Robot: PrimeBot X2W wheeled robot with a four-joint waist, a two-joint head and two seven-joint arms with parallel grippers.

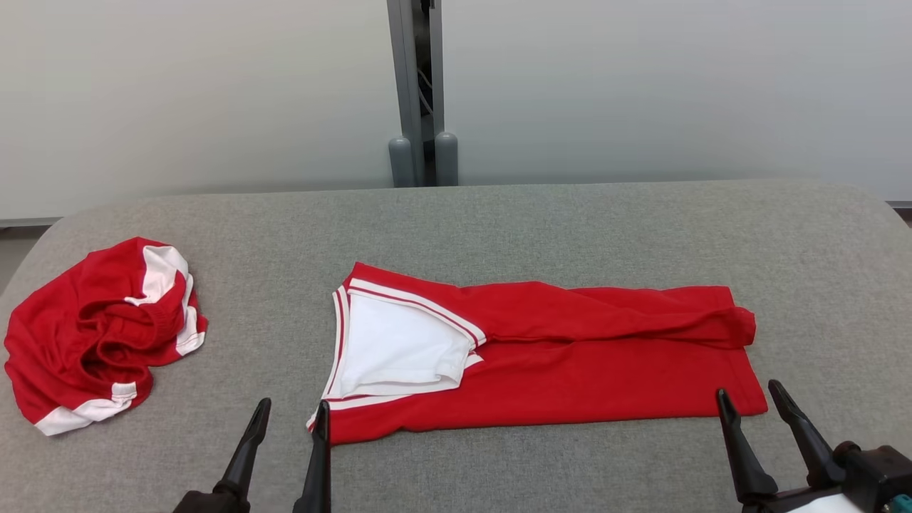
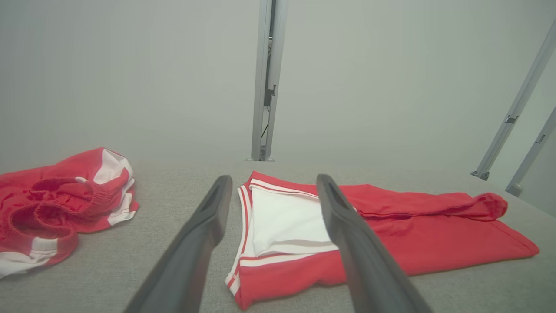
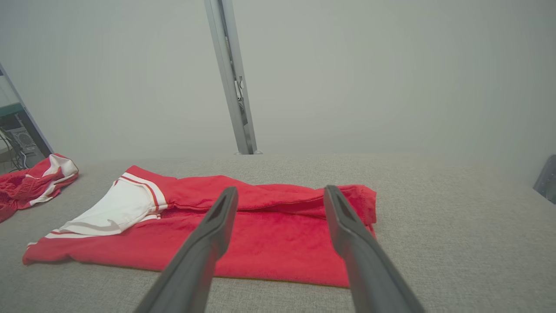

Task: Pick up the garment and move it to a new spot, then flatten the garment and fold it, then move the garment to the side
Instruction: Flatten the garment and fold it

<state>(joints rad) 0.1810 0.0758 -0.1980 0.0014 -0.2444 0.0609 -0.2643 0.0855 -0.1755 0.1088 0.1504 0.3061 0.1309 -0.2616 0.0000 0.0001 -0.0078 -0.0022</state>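
The lengthwise-folded red jersey [image 1: 570, 370] lies centred on the grey table [image 1: 570, 221]. The left gripper [image 1: 293, 407] at 7 o'clock and the right gripper [image 1: 748, 388] at 5 o'clock both gape empty. Crumpled red shorts [image 1: 85, 335] sit at 9 o'clock.

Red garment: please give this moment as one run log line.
garment: folded lengthwise, lying flat | left tool: open, empty, at its left end | right tool: open, empty, at its right end | other garment: crumpled, far left

Garment [image 1: 570, 377]: red body, white panel, red-white stripe trim along panel edge. Crumpled garment [image 1: 85, 335]: red w/ white patches & bands. Table [image 1: 499, 221] cover: grey, fine woven texture. Wall [image 1: 178, 92]: pale grey, plain. Post [image 1: 415, 85]: mid grey. Left gripper [image 1: 293, 407] & right gripper [image 1: 749, 388]: black fingers.
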